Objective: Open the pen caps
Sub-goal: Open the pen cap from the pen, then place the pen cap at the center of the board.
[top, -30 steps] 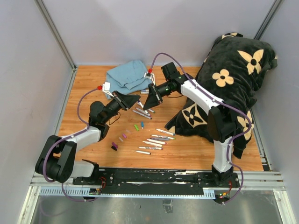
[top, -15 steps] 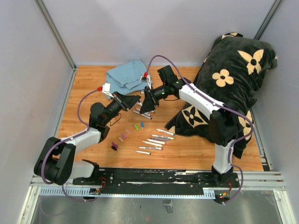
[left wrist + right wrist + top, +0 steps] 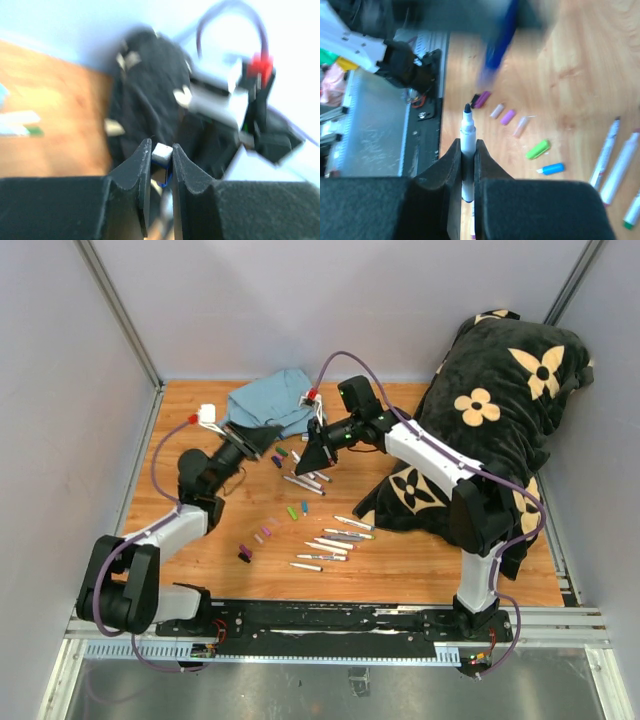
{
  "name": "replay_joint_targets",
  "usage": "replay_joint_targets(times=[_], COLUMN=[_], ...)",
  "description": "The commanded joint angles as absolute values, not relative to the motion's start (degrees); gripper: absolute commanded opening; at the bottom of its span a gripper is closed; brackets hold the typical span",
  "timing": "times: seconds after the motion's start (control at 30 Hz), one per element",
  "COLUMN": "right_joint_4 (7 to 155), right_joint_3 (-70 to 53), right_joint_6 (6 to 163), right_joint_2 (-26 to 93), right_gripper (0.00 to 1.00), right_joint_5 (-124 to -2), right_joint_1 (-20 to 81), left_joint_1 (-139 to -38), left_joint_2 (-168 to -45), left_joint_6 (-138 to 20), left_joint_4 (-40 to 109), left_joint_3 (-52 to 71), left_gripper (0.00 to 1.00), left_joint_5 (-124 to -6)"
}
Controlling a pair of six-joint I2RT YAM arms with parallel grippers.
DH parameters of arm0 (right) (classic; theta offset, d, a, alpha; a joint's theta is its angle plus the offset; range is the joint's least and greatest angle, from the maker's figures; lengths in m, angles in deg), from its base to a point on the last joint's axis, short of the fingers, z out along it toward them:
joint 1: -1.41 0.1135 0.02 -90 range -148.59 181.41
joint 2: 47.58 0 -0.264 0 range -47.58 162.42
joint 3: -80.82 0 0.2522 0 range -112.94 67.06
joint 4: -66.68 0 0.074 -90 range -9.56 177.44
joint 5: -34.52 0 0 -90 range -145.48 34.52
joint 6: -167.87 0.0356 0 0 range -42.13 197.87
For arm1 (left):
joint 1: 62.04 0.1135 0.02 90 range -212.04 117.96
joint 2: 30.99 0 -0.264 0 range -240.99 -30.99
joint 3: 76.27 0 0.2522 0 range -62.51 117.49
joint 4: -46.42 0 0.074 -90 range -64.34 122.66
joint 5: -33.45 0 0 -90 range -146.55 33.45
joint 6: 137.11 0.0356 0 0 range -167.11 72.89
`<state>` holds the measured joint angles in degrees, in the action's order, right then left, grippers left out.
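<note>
The right gripper (image 3: pixel 466 145) is pressed together on the white barrel of a marker (image 3: pixel 467 130), held upright with its black tip bare and pointing away from the fingers. The left gripper (image 3: pixel 161 146) pinches a small piece (image 3: pixel 161 151) with a white end and a blue edge. It is probably a cap, but the view is too blurred to be sure.

Both grippers hang close together over the far middle of the wooden table (image 3: pixel 420 570). Loose pen caps (image 3: pixel 537 149) in green, blue, pink and purple lie in a row on the wood nearer the arm bases. Other markers (image 3: pixel 605 150) lie beside that row.

The bare tip is the main worry. A blue cloth (image 3: pixel 262 400) and a black flowered pillow (image 3: pixel 500 390) lie near the arms, and a low or wide swing could ink either one. The barrel is gripped low, so it may swivel or slip between the fingers. The small piece could pop free and roll in among the loose caps. The two arms are close enough that a careless move could make them bump.
</note>
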<state>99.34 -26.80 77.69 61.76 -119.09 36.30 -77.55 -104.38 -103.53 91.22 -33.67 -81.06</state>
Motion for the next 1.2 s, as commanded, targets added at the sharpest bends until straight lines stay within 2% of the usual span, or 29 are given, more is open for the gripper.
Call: replay_joint_targets(times=[0.0,0.2,0.33,0.63,0.8,0.97,1.17], right_joint_4=[102.57,103.4,107.12,114.28,117.92,120.37,120.43], right_joint_3=[-25.49,-25.85,-26.89,-34.01,-40.64,-46.68,-50.3], right_joint_6=[77.87,77.7,74.02,65.16,63.92,62.9,63.99], right_joint_2=[61.76,62.46,62.5,70.06,76.44,81.73,85.77], right_gripper=[0.01,0.01,0.01,0.05,0.07,0.13,0.14], right_joint_5=[-123.68,-120.5,-107.95,-84.01,-78.01,-70.4,-60.74], right_joint_1=[37.82,38.12,38.42,44.43,47.16,49.4,51.27], left_joint_1=[-67.08,-64.24,-64.24,-64.24,-64.24,-64.24,-64.24], left_joint_2=[-106.66,-105.55,-100.71,-89.64,-88.79,-87.55,-85.49], left_joint_6=[-108.73,-108.57,-106.25,-105.58,-106.26,-106.61,-106.55], left_joint_4=[96.9,95.68,88.75,55.18,42.64,41.35,41.59], left_joint_3=[-26.72,-24.8,-30.09,-42.05,-42.38,-43.89,-45.58], left_gripper=[0.0,0.0,0.0,0.0,0.0,0.0,0.0], left_joint_5=[-71.29,-70.83,-71.2,-65.25,-59.77,-58.11,-58.09])
